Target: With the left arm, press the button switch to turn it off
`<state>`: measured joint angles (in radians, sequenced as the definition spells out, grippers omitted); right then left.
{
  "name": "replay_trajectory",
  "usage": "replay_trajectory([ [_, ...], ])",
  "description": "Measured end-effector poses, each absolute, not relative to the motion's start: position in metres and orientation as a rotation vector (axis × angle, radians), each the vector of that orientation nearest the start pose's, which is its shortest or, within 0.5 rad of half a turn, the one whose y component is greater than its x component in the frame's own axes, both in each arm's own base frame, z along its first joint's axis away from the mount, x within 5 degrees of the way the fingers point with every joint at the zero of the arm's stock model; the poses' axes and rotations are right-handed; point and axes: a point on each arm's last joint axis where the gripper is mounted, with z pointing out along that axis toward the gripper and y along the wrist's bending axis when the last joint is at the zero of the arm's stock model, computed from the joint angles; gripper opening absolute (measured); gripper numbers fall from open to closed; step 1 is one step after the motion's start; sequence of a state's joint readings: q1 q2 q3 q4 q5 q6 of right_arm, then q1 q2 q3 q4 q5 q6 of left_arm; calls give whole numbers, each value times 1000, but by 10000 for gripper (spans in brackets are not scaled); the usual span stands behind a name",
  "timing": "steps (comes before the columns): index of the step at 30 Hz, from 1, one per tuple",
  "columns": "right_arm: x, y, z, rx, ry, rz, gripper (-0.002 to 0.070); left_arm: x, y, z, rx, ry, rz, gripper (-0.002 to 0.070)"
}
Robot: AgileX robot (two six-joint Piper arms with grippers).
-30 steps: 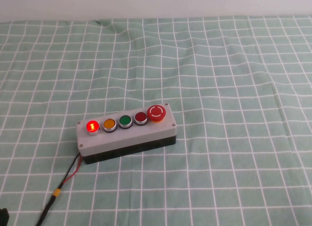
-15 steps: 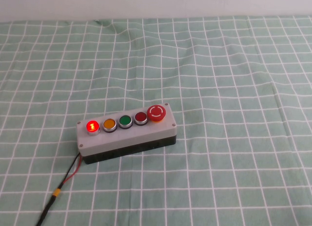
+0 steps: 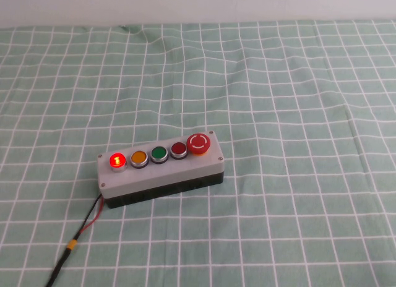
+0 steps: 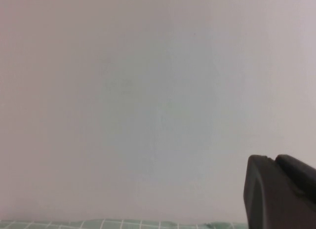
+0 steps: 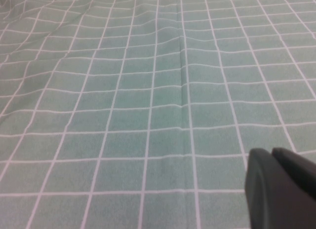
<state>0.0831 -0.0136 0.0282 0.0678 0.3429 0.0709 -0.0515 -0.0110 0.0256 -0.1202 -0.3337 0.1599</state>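
The button switch (image 3: 116, 160) glows bright red at the left end of the grey five-button box (image 3: 162, 177), which lies on the green checked cloth left of centre in the high view. Neither arm shows in the high view. My left gripper (image 4: 274, 158) shows only in the left wrist view, shut and empty, facing a white wall with a strip of cloth below it. My right gripper (image 5: 271, 151) shows only in the right wrist view, shut and empty, low over bare cloth. The box shows in neither wrist view.
On the box, after the glowing button, come an orange button (image 3: 138, 158), a green button (image 3: 159, 153), a dark red button (image 3: 179, 149) and a large red mushroom button (image 3: 198, 144). A red and black cable (image 3: 80, 231) runs from the box's left end toward the near edge.
A small dark shape at the lower left corner of the high view one second ago is no longer in view. The box and its glowing button have not changed.
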Motion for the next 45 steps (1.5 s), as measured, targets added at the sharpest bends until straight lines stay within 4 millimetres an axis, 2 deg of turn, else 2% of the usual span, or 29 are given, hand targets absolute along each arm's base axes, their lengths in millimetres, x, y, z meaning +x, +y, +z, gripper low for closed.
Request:
replay_trajectory([
  [5, 53, 6, 174, 32, 1843, 173, -16, 48, 2, 238, 15, 1121, 21, -3],
  [13, 53, 6, 174, 32, 1843, 173, -16, 28, 6, 268, -76, 766, -56, -3],
  [15, 53, 6, 174, 32, 1843, 173, -16, 22, 7, 283, -81, 705, -66, -3],
  [19, 53, 6, 174, 32, 1843, 173, -16, 4, 6, 327, -75, 648, -86, -3],
  [22, 53, 6, 174, 32, 1843, 173, -16, -12, 5, 362, -59, 676, -103, -3],
  [25, 53, 6, 174, 32, 1843, 173, -16, -14, 3, 392, -39, 798, -118, -3],
  [28, 53, 6, 174, 32, 1843, 173, -16, -2, -1, 417, -14, 1030, -139, -3],
  [31, 53, 6, 174, 32, 1843, 173, -16, 23, -6, 437, -1, 1265, -178, -3],
  [35, 53, 6, 174, 32, 1843, 173, -16, 54, -10, 457, 10, 1429, -196, -3],
  [40, 53, 6, 174, 32, 1843, 173, -16, 92, -13, 462, -28, 1461, -257, -3],
  [45, 53, 6, 174, 32, 1843, 173, -16, 130, -18, 451, -65, 1584, -332, -3],
])
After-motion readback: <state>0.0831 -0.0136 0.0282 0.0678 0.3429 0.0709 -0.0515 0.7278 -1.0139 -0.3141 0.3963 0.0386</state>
